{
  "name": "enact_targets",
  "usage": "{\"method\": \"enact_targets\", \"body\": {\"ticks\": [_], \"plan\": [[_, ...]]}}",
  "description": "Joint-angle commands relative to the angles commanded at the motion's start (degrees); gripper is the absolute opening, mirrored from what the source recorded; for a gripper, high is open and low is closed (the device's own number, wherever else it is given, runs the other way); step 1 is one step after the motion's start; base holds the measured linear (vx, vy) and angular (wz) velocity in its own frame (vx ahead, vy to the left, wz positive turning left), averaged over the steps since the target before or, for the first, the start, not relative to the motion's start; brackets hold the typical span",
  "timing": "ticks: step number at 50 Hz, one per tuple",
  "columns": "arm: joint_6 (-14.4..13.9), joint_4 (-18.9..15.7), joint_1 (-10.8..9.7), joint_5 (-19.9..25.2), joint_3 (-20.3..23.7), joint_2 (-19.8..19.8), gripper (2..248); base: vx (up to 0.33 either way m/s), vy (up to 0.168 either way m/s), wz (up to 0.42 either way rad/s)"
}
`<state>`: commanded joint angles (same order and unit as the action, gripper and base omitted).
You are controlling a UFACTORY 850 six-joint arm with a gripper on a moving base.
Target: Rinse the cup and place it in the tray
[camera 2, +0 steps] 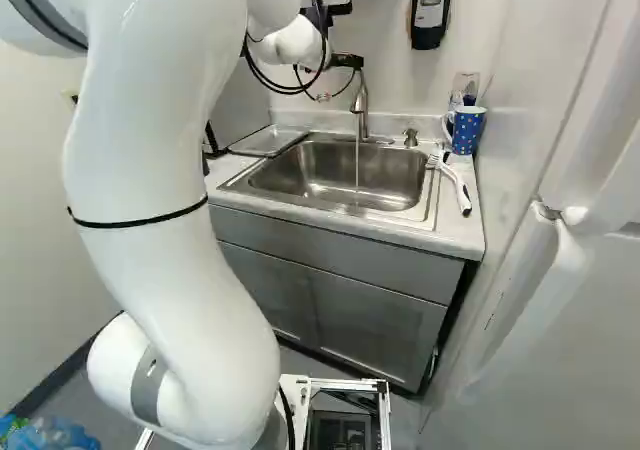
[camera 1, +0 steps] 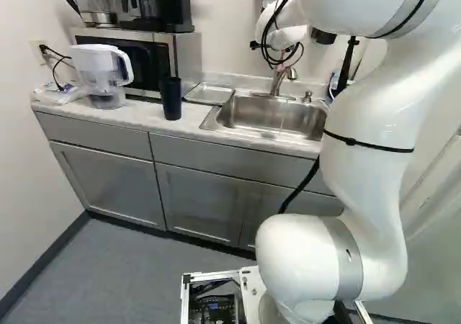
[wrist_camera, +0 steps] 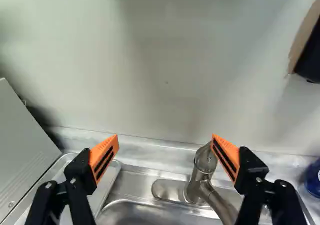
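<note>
Blue cup [camera 2: 469, 132], probably the one to rinse, stands at two o'clock from the sink [camera 2: 433, 206] in the right base view; the claw [wrist_camera: 165, 137] is apart, holding nothing.
It seems ceramic: stiff, rather heavy, fragile, slippery when wet. Better grip across its middle, avoiding the nine-o'clock handle [camera 2: 446, 128].

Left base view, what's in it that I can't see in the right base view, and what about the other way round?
Only the left base view shows the water pitcher on the counter and the black coffee maker on top of the microwave. Only the right base view shows the white-handled brush beside the sink. Both show the sink, its faucet, the metal tray next to it and at least part of the microwave.
</note>
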<state>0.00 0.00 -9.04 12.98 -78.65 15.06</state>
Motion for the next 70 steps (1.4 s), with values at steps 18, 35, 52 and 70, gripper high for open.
{"method": "enact_targets", "body": {"ticks": [18,35,52,70], "plan": [[0.0,0.0,0.1,0.0,-2.1,1.9,247,0.0,0.0,0.0],[0.0,0.0,0.2,0.0,-2.8,2.5,247,0.0,0.0,0.0],[0.0,0.0,2.5,0.0,0.7,-0.6,247,0.0,0.0,0.0],[0.0,0.0,4.4,0.0,5.5,-5.0,247,0.0,0.0,0.0]]}}
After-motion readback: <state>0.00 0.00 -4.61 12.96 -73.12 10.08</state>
